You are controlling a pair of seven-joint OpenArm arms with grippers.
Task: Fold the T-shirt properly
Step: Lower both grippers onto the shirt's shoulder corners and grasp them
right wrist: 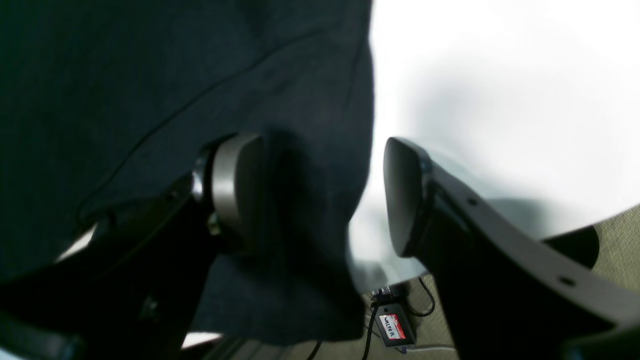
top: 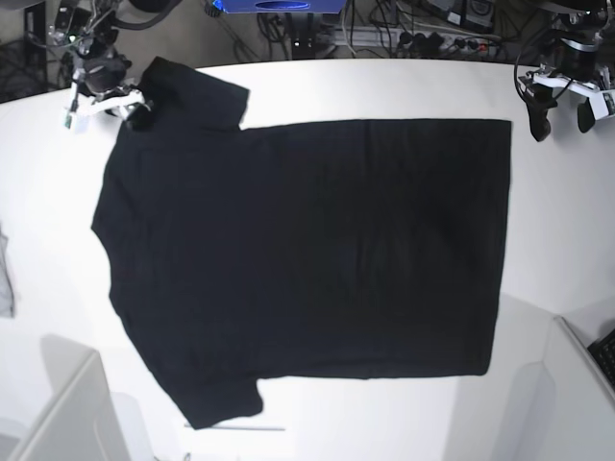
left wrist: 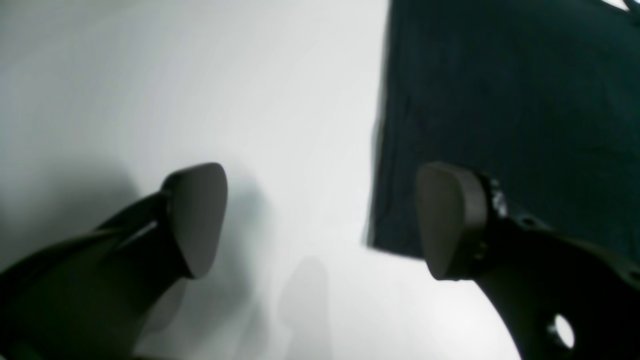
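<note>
The right gripper (top: 135, 108) hovers with jaws apart at the sleeve of the large black short-sleeved cotton T-shirt (top: 307, 259), which lies spread flat, plain side up, on the white table (top: 567, 221); the left gripper (top: 560, 117) hangs spread wide, empty, just beside the hem corner.

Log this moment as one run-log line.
T-shirt: flat, plain side up, unfolded | left tool: open beside hem corner, empty | right tool: open, straddling sleeve edge | table: white
</note>
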